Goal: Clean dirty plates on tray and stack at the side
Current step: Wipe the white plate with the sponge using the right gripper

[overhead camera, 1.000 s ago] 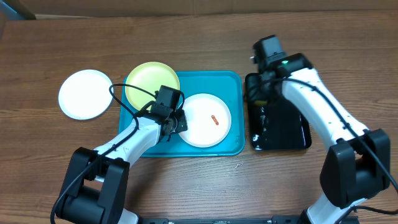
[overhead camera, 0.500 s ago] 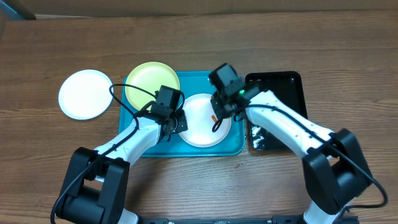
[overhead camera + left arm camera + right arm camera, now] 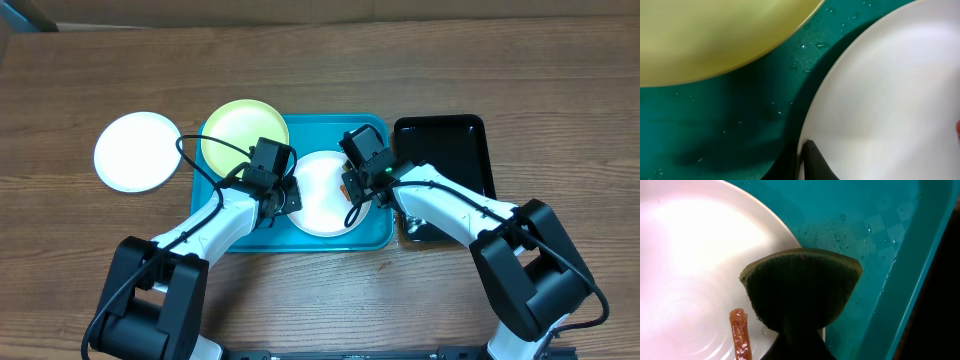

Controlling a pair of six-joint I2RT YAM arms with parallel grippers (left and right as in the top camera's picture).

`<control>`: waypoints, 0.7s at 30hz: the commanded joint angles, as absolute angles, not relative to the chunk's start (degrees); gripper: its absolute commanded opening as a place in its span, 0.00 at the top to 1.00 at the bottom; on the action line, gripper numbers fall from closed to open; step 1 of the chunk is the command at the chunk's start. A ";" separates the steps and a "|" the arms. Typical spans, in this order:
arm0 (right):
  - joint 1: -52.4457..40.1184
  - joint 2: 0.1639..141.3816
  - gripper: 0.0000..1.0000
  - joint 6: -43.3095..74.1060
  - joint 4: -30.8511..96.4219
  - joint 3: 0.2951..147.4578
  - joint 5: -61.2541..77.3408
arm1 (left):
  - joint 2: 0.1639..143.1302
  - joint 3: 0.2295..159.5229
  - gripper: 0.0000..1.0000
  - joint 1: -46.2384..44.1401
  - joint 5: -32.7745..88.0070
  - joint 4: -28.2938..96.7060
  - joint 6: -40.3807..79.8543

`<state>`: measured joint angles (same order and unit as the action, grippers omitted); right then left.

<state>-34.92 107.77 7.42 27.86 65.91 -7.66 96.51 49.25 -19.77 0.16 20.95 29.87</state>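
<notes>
Surface [image 3: 330,70]: wood grain, carrying 2 trays side by side.

Tray [image 3: 322,132]: turquoise, lying at the centre of the surface, with water droplets showing on its floor in both wrist views.

Plates, 3 in total:
- The dirty white plate [image 3: 322,195] is lying inside the tray, toward its right half. An orange-brown smear [image 3: 739,332] is sitting on its face near the right rim.
- The yellow-green plate [image 3: 243,132] is sitting at the tray's far-left corner, overhanging the tray rim. No smear is showing on it.
- The second white plate [image 3: 137,151] is lying on the bare surface, left of the tray and apart from it.

Left claw [image 3: 284,197]: it is closing on the left rim of the dirty white plate. The left wrist view is showing 2 dark fingertips [image 3: 812,160], one on each side of that rim.

Right claw [image 3: 354,192]: it is gripping a dark green sponge [image 3: 800,287], folded between its fingers. The sponge is hanging over the right edge of the dirty white plate, just beside the smear. Whether it is touching the plate cannot be told.

Black tray [image 3: 445,150]: glossy, sitting just right of the turquoise tray.
</notes>
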 commanded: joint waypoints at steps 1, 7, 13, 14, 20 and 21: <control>-35.31 107.48 0.96 7.20 27.24 65.08 -6.68 | 97.03 48.95 0.92 -19.90 -0.16 21.08 29.61; -37.04 106.69 0.96 7.22 30.81 72.05 -9.82 | 97.03 48.97 0.92 -19.90 -0.19 21.06 29.61; -39.09 106.80 0.96 7.25 32.03 73.34 -9.80 | 97.03 48.97 0.92 -19.90 -0.16 21.06 29.61; -39.29 106.83 0.96 7.25 31.68 72.75 -9.82 | 97.03 48.97 0.92 -19.90 -0.19 21.06 29.61; -39.27 109.93 0.96 7.22 28.64 69.93 -9.87 | 97.03 48.95 0.92 -19.90 -0.16 21.08 29.61; -39.27 110.72 0.96 7.18 28.29 69.80 -10.02 | 97.03 48.97 0.92 -19.90 -0.16 21.08 29.61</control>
